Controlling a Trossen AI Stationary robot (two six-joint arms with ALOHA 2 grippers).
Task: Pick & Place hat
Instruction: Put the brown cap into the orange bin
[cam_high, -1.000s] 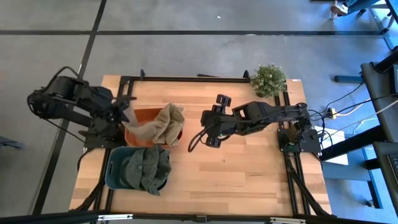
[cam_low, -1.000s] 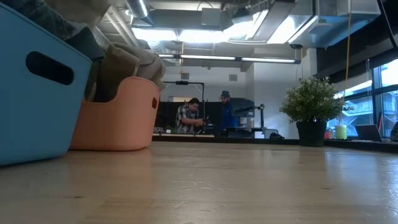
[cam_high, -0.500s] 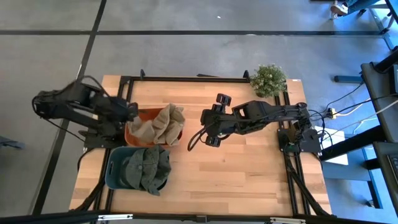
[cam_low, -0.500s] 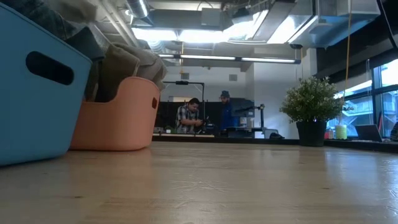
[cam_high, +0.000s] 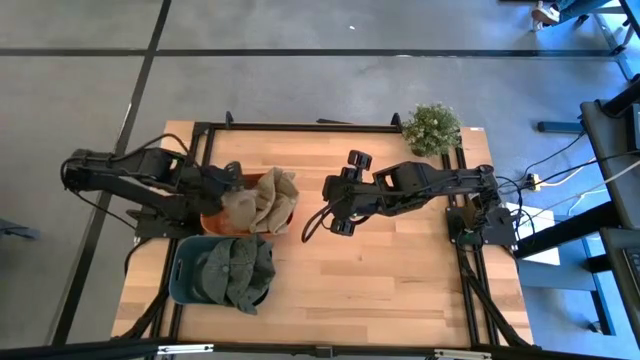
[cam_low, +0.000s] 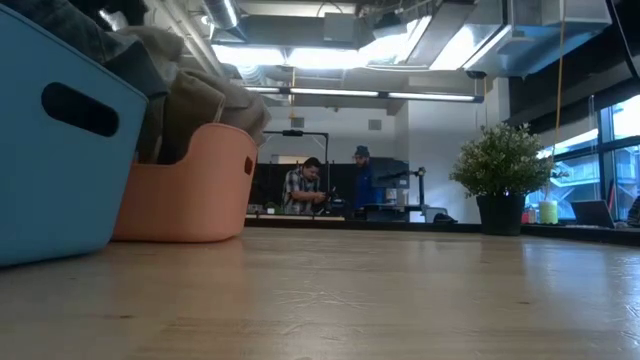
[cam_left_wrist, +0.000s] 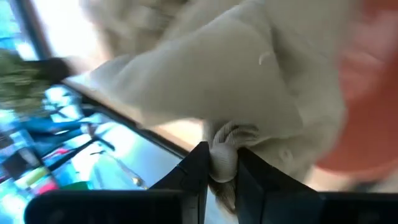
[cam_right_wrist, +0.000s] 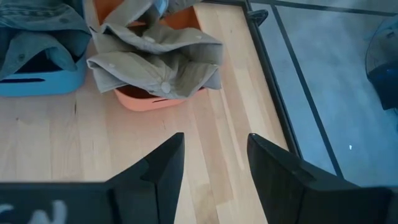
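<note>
A tan hat (cam_high: 268, 195) lies bunched on top of the orange bin (cam_high: 210, 218) at the table's left. My left gripper (cam_high: 236, 196) is over the bin's left part and shut on a bunch of the hat's cloth. A green hat (cam_high: 235, 265) lies in the blue bin (cam_high: 184, 278), on the near side of the orange one. My right gripper (cam_high: 332, 205) is open and empty above the middle of the table, pointing at the bins. The right wrist view also shows the tan hat (cam_right_wrist: 161, 56). My left gripper pinches a gathered bunch of the tan hat's cloth (cam_left_wrist: 224, 148) between its two fingers (cam_left_wrist: 200, 169), several layers. It comes from the table's left. The rest of the hat (cam_left_wrist: 249, 81) spreads out beyond the fingers and rests on the orange bin.
A potted plant (cam_high: 432, 128) stands at the far right corner. Bare wooden tabletop (cam_high: 390, 280) lies to the right of the bins. People stand in the room far behind the table (cam_low: 305, 188).
My left gripper has gone toward the table's right edge, from beside the orange bin to over its left part, still shut on the tan cloth. The part of the hat that stretched out to the left has come back and bunched up on the bin.
</note>
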